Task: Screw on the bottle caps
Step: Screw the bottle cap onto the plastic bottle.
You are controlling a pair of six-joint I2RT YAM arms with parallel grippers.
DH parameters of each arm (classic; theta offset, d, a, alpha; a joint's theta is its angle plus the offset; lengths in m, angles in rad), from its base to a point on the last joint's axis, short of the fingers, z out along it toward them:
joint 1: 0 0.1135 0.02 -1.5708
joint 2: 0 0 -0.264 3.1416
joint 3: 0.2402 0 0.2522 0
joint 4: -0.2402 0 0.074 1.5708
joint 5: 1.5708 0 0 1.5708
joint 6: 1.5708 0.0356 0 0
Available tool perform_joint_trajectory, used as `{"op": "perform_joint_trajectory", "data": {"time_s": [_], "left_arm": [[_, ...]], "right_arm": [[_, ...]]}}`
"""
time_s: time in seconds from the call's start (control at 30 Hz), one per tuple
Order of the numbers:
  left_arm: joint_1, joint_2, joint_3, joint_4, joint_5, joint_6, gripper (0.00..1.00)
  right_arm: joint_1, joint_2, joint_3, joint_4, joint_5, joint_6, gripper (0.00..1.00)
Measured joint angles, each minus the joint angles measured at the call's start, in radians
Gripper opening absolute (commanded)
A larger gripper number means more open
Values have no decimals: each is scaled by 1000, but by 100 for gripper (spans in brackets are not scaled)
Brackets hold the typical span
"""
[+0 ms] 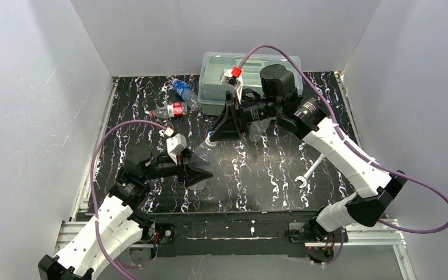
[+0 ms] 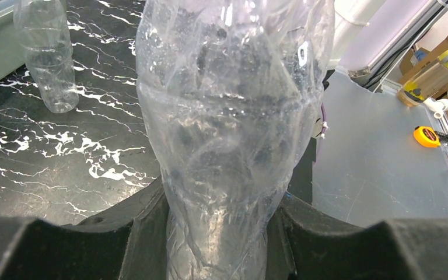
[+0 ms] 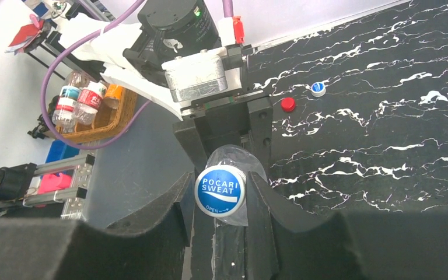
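Note:
A plain clear bottle [image 1: 203, 154] [image 2: 227, 116] is held off the table at a slant. My left gripper [image 1: 200, 170] [image 2: 221, 233] is shut on its crumpled lower body. A blue and white cap [image 3: 220, 191] [image 1: 211, 140] sits on the bottle's mouth. My right gripper [image 1: 217, 135] [image 3: 220, 201] is shut on that cap, one finger pressing each side. On the table beyond lie a loose red cap [image 3: 288, 104] and another blue and white cap [image 3: 318, 88]. A red-label bottle [image 1: 172, 110] and a blue-label bottle [image 1: 184, 90] lie at the back left.
A translucent lidded box [image 1: 251, 73] stands at the back centre, close behind the right wrist. A silver wrench [image 1: 309, 172] lies on the right of the mat. Another clear bottle [image 2: 46, 52] is on the mat near the box. White walls enclose three sides.

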Motion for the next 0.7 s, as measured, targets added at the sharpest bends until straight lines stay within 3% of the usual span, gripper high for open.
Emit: {"op": "perform_joint_trajectory", "data": {"time_s": [0.7], "left_arm": [[1, 27, 11, 6, -45, -72, 0]], "right_arm": [[94, -29, -25, 43, 270, -41, 13]]}}
